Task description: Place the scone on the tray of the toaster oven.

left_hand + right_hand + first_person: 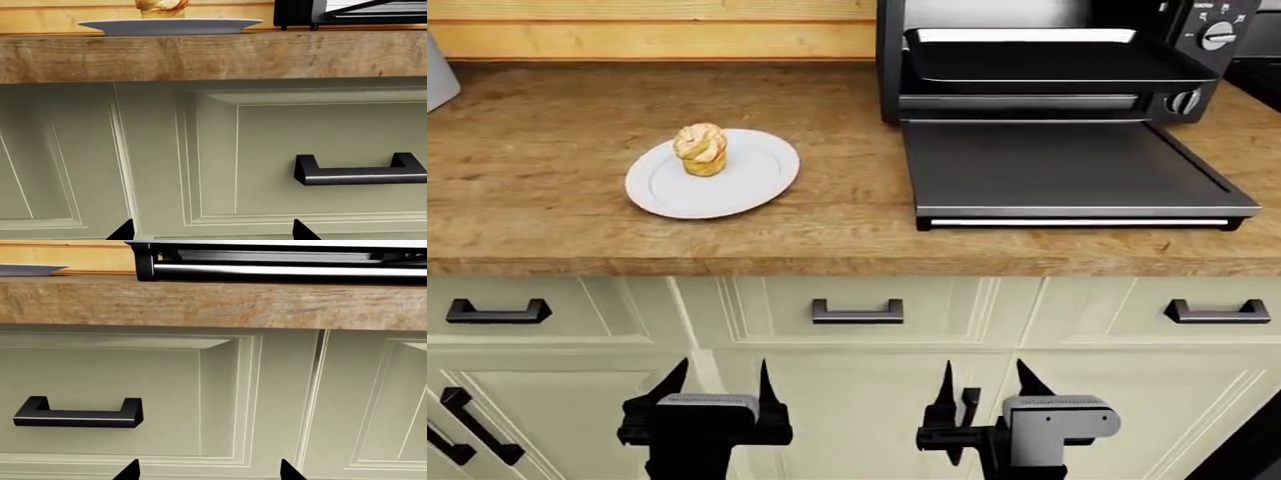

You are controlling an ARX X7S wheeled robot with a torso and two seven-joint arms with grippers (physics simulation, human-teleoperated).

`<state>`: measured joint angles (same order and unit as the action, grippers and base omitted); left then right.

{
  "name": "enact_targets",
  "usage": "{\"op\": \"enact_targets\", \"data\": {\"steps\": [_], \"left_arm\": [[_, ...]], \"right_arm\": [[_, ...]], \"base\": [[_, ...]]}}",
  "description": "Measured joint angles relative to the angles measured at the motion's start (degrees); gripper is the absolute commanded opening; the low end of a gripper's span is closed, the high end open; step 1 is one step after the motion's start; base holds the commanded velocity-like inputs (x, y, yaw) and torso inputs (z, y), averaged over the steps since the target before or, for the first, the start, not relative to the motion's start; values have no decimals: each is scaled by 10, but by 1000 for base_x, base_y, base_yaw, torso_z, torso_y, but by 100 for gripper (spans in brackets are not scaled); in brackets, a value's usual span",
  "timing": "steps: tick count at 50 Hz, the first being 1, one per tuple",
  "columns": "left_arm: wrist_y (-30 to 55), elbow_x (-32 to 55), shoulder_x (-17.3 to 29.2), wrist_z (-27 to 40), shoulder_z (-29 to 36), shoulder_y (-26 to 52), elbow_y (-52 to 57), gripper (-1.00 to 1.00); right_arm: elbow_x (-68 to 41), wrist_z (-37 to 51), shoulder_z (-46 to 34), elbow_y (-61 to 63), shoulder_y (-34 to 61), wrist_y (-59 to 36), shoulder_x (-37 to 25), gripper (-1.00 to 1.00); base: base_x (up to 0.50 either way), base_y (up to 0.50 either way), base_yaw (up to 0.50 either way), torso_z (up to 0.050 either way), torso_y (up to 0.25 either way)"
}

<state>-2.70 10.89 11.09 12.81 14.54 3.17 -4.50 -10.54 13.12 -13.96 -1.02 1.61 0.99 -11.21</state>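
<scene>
The scone (701, 148) sits on a white plate (754, 185) on the wooden counter; its base also shows in the left wrist view (161, 7). The toaster oven (1208, 60) stands at the back right with its door (1068, 170) folded down and the black tray (1048, 65) inside the cavity. My left gripper (718, 390) and right gripper (985, 388) are both open and empty, held low in front of the cabinet drawers, well below the counter top. In the wrist views only their fingertips (123, 231) (130, 471) show.
Cream drawers with black handles (857, 312) run under the counter edge (694, 262). The door's silver bar handle (280, 272) overhangs near the counter front. A wooden backsplash (654, 30) lines the rear wall. A grey object (438, 75) stands at the far left.
</scene>
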Motion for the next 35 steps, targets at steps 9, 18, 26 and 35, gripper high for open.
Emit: {"op": "enact_targets", "data": {"steps": [9,18,26,35], "left_arm": [[0,2,2,2,3,1,0,100],[0,4,3,4,5,2,0,100],[-1,6,5,5,7,1,1,100],[-2,8,8,7,9,0,2,100]], "right_arm": [[-2,2,-3,0,1,-1,-2,100],[-5,4,-5,2,0,-2,-5,100],[-7,6,-7,3,1,-3,-7,100],[-8,7,-10,4,2,-4,-8,100]], "base": [[56,0,0,0,0],[56,0,0,0,0],[55,0,0,0,0],[54,0,0,0,0]]}}
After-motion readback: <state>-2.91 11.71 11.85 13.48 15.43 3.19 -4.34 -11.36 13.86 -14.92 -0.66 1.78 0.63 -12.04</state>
